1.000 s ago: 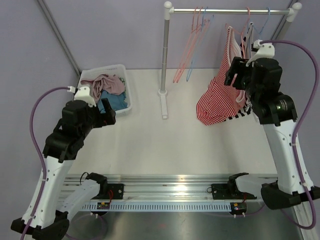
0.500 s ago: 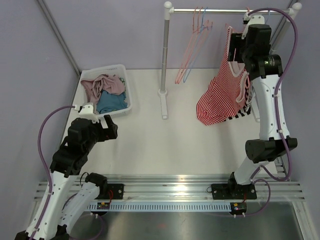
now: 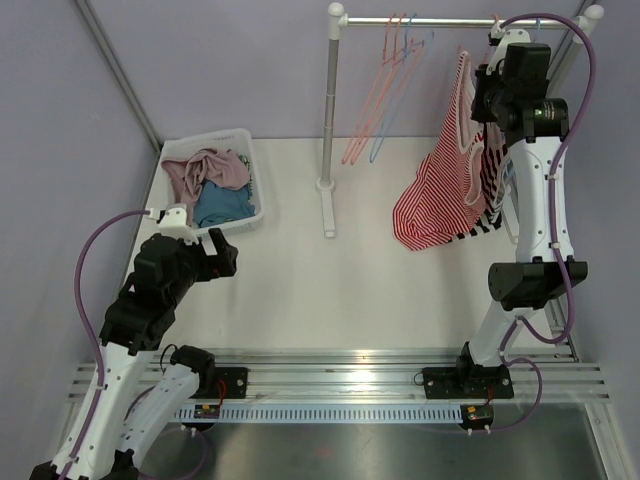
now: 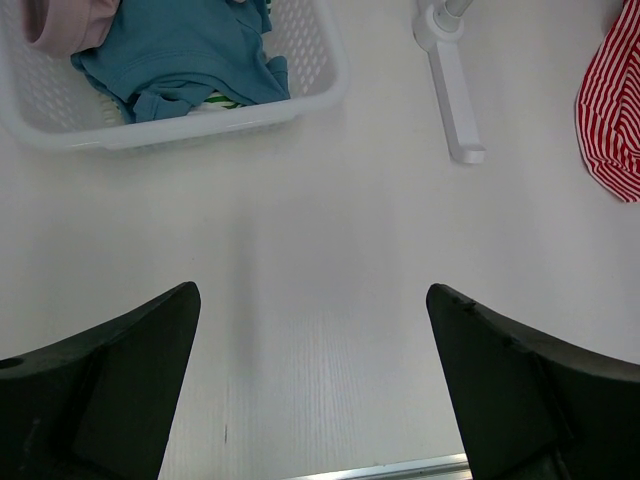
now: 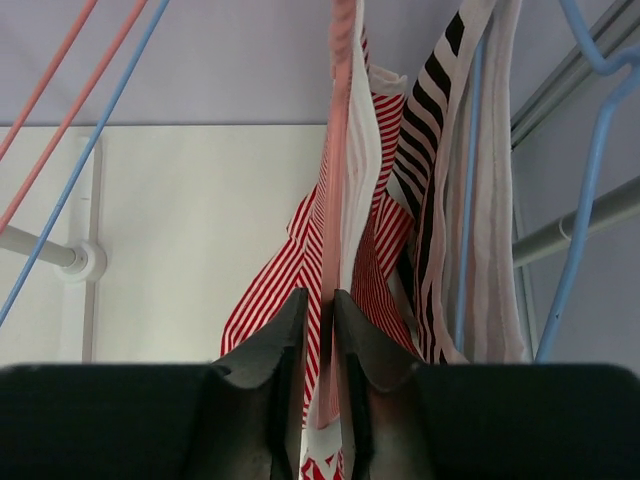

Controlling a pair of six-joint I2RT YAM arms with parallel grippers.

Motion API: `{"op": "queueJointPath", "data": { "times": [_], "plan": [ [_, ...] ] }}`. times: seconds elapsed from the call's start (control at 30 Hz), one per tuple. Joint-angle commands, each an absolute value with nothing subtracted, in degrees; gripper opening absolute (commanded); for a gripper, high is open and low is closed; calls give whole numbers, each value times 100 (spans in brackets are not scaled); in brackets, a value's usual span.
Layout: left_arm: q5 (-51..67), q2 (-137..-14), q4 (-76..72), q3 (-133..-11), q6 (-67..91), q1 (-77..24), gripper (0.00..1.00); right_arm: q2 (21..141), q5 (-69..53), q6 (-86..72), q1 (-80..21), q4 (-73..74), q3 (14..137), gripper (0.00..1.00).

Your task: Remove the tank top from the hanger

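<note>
The red-and-white striped tank top (image 3: 435, 200) hangs from the rail (image 3: 440, 20) at the back right, and its hem (image 4: 610, 120) shows in the left wrist view. Its hanger is mostly hidden behind my right arm. My right gripper (image 3: 480, 92) is high up by the rail. In the right wrist view its jaws (image 5: 318, 298) are closing on the pink hanger of the tank top (image 5: 268, 290). My left gripper (image 3: 225, 255) hovers well above the table near the basket. It stands wide open (image 4: 312, 290) with nothing between its fingers.
A black-and-white striped garment (image 3: 490, 215) hangs right behind the tank top. Empty pink and blue hangers (image 3: 385, 90) dangle at the rail's left end. The rack post (image 3: 330, 120) stands mid-table. A white basket (image 3: 252, 212) of clothes sits at the left.
My right gripper moved toward the rail, and its jaws closed on the tank top's hanger. The left arm drew back and lower, then stayed still and open.
</note>
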State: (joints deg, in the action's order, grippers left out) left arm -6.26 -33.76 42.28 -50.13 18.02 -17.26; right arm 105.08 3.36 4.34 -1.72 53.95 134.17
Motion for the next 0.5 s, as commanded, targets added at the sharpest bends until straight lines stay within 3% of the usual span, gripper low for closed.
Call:
{"op": "queueJointPath", "data": {
  "times": [0.0,0.2,0.3,0.43,0.47],
  "plan": [
    [-448,-3366,3902,-5001,1784,-1758,99,10468,26,343,-62,5239,13439,22],
    [-439,-3340,3902,-4992,1784,-1767,99,10433,-176,176,-53,5080,13201,24],
    [-457,-3340,3902,-4992,1775,-1767,99,10450,-246,132,-44,5062,13219,19],
    [-448,-3340,3894,-4992,1784,-1767,99,10380,-299,70,-44,5019,13280,0],
    [-448,-3340,3902,-4992,1775,-1767,99,10362,-308,44,-44,5027,13315,0]
  ]
}}
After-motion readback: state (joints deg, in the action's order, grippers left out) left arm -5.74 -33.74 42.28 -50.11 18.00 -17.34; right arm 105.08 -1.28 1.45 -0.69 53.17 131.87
